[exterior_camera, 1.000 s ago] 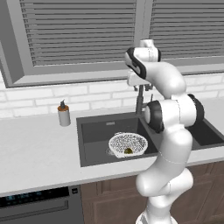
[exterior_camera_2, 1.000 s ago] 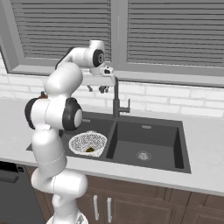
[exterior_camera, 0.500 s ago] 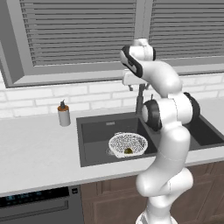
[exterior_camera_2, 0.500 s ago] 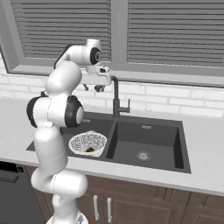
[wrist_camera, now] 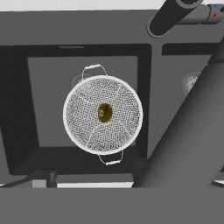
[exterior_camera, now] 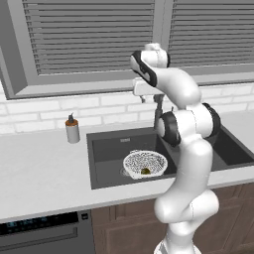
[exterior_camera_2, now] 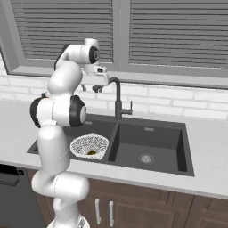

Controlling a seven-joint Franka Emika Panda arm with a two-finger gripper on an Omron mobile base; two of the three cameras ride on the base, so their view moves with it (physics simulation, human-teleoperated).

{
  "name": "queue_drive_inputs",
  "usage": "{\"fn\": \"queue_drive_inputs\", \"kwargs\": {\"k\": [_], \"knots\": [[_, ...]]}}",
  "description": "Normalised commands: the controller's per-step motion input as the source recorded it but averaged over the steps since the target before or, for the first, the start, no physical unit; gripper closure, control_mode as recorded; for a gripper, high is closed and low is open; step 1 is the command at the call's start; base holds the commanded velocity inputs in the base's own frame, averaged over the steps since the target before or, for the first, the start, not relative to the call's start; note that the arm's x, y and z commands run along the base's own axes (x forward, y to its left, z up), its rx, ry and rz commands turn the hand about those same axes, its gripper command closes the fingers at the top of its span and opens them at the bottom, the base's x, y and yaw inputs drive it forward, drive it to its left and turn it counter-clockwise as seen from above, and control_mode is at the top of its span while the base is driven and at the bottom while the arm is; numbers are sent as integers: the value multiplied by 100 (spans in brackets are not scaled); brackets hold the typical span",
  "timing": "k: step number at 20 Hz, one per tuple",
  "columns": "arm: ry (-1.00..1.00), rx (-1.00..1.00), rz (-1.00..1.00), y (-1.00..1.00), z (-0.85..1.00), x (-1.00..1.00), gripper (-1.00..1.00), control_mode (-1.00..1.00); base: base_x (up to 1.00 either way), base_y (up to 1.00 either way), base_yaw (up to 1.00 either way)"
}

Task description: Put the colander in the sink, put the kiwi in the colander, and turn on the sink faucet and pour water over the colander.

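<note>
Colander (wrist_camera: 103, 114) with kiwi (wrist_camera: 104, 112) inside, sitting in the left basin of the sink (exterior_camera: 106, 149).
Seen from the left base camera, the arm covers the faucet's (exterior_camera_2: 117, 99) spout and most of the right basin, and the kiwi is just a dark speck. The tool (exterior_camera_2: 94, 88) hangs high over the sink, by the faucet's bent-over top; its fingertips are too small and shadowed to read there, so its stance is taken as spread wide, holding nothing. A soap dispenser (exterior_camera: 73, 130) stands on the desk (exterior_camera: 39, 173) near the sink's back left corner.
</note>
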Motion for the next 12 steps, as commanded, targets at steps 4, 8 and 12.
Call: {"fn": "queue_drive_inputs", "kwargs": {"k": [4, 8, 12], "knots": [[4, -3, 0, 63, 0, 0, -100, -100, 0, 0, 0], [4, -2, 0, 58, 0, 0, -100, -100, 0, 0, 0], [3, -1, 0, 52, 0, 0, -100, -100, 0, 0, 0]]}}
